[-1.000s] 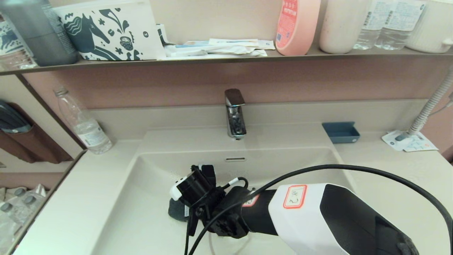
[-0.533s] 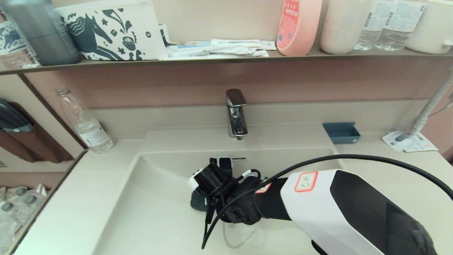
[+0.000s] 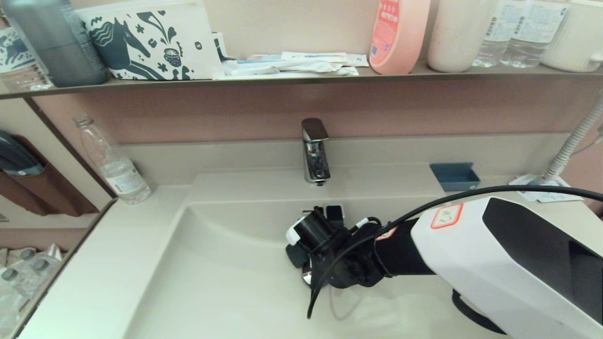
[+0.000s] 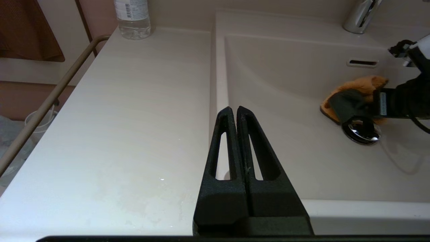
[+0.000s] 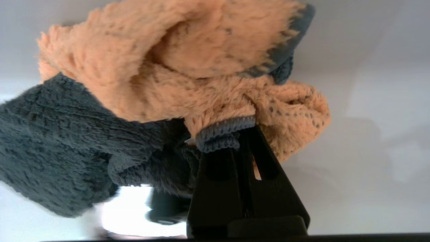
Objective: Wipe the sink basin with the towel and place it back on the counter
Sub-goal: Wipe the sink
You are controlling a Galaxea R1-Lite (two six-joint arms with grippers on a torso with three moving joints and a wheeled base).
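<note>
The cream sink basin point(image 3: 221, 282) fills the middle of the head view, with its chrome faucet point(image 3: 314, 150) behind and slot overflow point(image 4: 362, 62). My right gripper point(image 5: 240, 134) is down in the basin, shut on the towel point(image 5: 161, 87), which is bunched orange and dark grey around the fingertips. From the left wrist view the towel point(image 4: 349, 97) lies on the basin floor just beside the chrome drain plug point(image 4: 361, 131). In the head view only a dark corner of the towel point(image 3: 294, 256) shows under the wrist. My left gripper point(image 4: 234, 111) hangs shut and empty over the counter point(image 4: 134, 117) at the basin's left rim.
A clear water bottle point(image 3: 113, 165) stands on the counter at the back left. A blue tray point(image 3: 454, 176) and white packets point(image 3: 546, 190) sit at the back right. The dark shelf point(image 3: 282, 77) above carries bottles and a printed pouch. A rail point(image 4: 50, 101) edges the counter's left side.
My right gripper has slid the towel rightwards and a little back across the basin floor, from left of centre to beside the drain plug. The left gripper has not moved.
</note>
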